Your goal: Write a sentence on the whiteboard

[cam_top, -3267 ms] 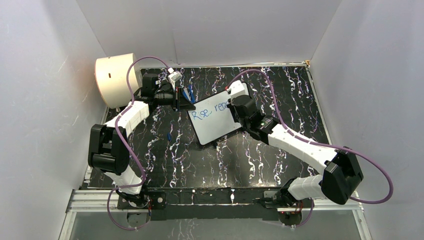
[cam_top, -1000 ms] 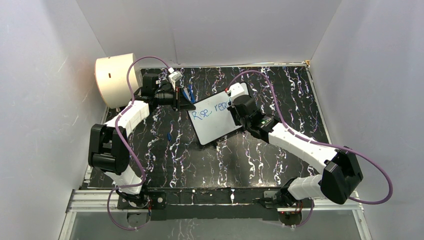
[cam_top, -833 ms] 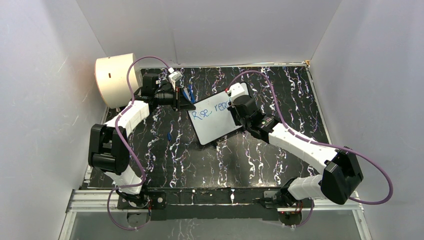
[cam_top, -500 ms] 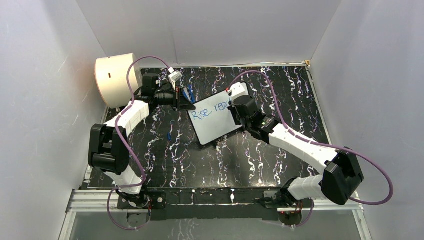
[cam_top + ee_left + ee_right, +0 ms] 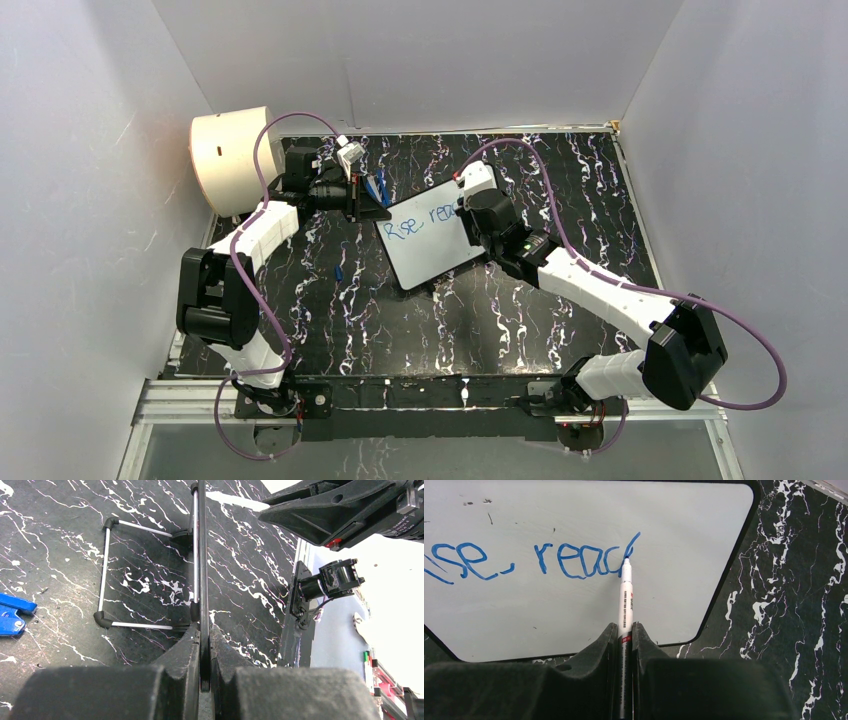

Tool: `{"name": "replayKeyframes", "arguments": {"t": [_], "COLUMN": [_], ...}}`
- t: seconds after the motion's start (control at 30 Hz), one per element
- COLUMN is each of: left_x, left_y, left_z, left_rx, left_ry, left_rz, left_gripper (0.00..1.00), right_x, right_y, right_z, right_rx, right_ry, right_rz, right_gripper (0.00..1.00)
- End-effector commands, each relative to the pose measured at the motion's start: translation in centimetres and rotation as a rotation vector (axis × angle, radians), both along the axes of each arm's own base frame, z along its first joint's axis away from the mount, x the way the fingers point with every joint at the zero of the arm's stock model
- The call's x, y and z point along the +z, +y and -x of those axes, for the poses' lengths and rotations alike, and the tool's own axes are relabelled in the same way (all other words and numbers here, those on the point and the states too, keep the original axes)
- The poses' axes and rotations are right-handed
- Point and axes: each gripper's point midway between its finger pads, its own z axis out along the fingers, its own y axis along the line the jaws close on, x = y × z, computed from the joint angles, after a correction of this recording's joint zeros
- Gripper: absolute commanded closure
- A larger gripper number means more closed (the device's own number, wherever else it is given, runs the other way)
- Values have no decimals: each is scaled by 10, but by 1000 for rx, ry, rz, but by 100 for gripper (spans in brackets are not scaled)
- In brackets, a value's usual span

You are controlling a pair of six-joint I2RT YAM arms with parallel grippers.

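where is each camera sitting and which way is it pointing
Top external: above and behind the arms, looking down on table, whiteboard and cream drum; left arm and right arm show whole.
Left wrist: on the left arm, looking along the whiteboard's rim edge-on; its jaws, shut on it, fill the bottom.
Right wrist: on the right arm, looking down the marker at the sentence; its jaws grip the marker.
Shared: top external and right wrist both show the sentence.

Cream drum (image 5: 232, 160) at far-L corner of blk marbled table (image 5: 450, 330); blue clip (image 5: 12, 615).
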Motion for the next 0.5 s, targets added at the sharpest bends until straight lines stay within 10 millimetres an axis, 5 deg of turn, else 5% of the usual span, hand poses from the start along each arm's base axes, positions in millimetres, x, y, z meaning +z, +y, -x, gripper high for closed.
{"name": "replayKeyframes", "arguments": {"t": [0.0,0.47], "left_x": [4,5], "left_y": [-9,-9], "left_z": [12,13], "left_rx": [-57,-57], "left_ry": [8,5], "left_rz": [11,9], "left_gripper": [100,100], "right_x": [37,28], "right_y": [4,-8], "right_z": [-16,-18], "right_rx": [-24,-65], "right_ry": [-108,-88], "right_rz": [-72,-56], "right_gripper": [100,100]}}
